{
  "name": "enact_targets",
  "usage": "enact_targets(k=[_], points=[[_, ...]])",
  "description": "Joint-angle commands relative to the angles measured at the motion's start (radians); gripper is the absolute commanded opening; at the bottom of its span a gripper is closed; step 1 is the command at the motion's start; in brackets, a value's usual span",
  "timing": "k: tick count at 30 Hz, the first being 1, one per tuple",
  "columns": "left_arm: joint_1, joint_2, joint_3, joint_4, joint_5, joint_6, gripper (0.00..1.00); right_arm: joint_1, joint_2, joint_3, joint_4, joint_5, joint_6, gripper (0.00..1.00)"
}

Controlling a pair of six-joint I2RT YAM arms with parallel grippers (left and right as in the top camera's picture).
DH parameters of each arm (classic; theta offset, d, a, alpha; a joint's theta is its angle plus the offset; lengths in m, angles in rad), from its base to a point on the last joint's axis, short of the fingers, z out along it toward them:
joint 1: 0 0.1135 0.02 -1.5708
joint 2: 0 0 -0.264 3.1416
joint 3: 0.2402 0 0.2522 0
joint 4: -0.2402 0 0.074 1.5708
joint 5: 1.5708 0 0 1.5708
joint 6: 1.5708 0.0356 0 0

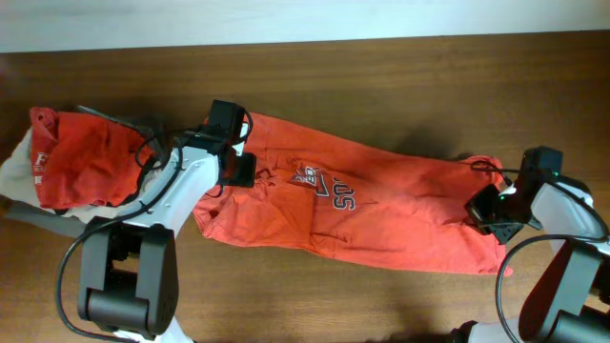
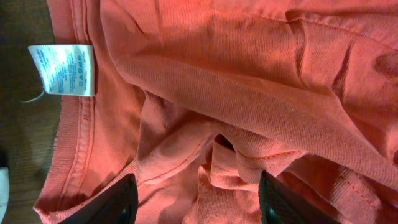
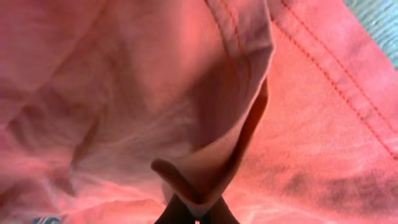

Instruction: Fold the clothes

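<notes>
The orange-red T-shirt [image 1: 381, 214] lies stretched across the table, with part of its navy-and-white print [image 1: 324, 186] showing on top. My left gripper [image 1: 233, 157] is at the shirt's left end. In the left wrist view its jaws [image 2: 196, 202] are open, straddling a bunched fold near the collar and white care label [image 2: 62, 70]. My right gripper [image 1: 491, 205] is at the shirt's right end. In the right wrist view it [image 3: 196, 211] is shut on a pinched fold of the shirt [image 3: 205, 168].
A second crumpled red garment [image 1: 81, 157] lies on a white cloth [image 1: 19, 167] at the far left. Both arm bases [image 1: 129, 286] stand at the table's front edge. Bare wooden table [image 1: 381, 86] lies behind the shirt.
</notes>
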Motion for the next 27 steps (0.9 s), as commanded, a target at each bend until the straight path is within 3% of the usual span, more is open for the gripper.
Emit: enact_targets(k=[1,10,16,24,27], points=[[0.002,0.009,-0.010,0.005,0.003,0.013,0.62,0.002,-0.036,0.083,-0.019,0.025,-0.048,0.04],[0.002,0.009,-0.010,0.006,0.002,0.013,0.62,0.003,-0.062,0.207,-0.167,0.167,-0.084,0.04],[0.002,0.009,-0.009,0.006,0.002,0.013,0.62,0.003,-0.061,0.206,-0.291,0.386,0.009,0.04],[0.002,0.008,0.000,0.005,0.006,0.013,0.66,0.003,-0.059,0.206,-0.263,0.381,0.022,0.04],[0.001,0.002,0.023,-0.015,0.089,0.055,0.69,0.003,-0.059,0.206,-0.258,0.366,0.022,0.04]])
